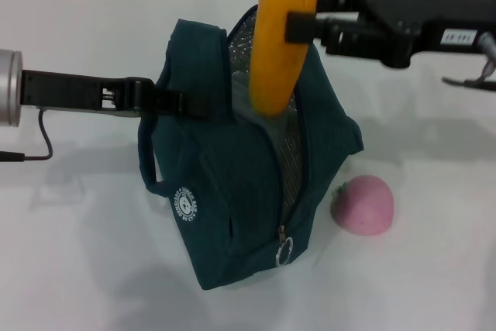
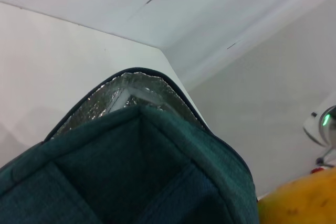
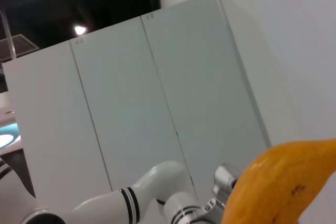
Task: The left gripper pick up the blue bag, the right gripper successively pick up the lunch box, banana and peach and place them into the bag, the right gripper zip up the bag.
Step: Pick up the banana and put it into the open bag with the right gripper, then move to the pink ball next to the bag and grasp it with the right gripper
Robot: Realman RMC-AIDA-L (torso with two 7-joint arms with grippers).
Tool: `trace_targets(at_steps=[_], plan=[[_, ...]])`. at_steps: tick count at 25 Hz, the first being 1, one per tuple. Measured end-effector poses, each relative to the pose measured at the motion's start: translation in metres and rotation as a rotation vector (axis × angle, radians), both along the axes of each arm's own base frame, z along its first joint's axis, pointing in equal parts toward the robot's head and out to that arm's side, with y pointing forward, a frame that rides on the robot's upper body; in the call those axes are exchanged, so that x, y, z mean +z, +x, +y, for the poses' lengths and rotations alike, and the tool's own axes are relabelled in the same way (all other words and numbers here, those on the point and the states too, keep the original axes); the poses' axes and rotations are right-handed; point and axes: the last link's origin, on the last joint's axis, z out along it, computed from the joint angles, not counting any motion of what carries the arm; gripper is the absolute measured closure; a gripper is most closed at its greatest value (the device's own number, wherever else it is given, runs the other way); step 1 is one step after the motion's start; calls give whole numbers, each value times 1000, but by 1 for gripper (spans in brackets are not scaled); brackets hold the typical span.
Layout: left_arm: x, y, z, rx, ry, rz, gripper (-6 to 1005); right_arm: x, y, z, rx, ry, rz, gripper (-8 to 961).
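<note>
Banana (image 1: 283, 36) upright over open blue bag (image 1: 248, 191), clenched in right pincer (image 1: 298, 27).

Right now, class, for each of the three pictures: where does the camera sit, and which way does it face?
Head view: high, looking down at the bag, banana, peach; left gripper and right gripper show.
Left wrist view: just behind the bag's rim, facing its foil lining; no fingers show.
Right wrist view: tilted up toward wall panels; the other arm shows.
Shared: all three show the banana.

Teal bag (image 1: 232, 191) upright, unzipped; banana (image 1: 283, 32) vertical in mouth; pink peach (image 1: 363, 205) beside bag.
</note>
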Motion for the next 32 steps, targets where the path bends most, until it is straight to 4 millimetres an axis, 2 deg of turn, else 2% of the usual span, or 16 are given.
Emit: trace_targets(at_steps=[11, 22, 27, 32], plan=[[0, 2, 3, -1, 9, 0, 960, -14, 6, -2, -13, -31, -66, 461], [0, 1, 2, 3, 13, -1, 960, -17, 10, 4, -63, -13, -83, 452], [0, 0, 2, 5, 13, -2, 960, -7, 10, 7, -68, 21, -63, 218], [0, -2, 1, 7, 15, -1, 960, 21, 13, 12, -63, 92, -152, 92]])
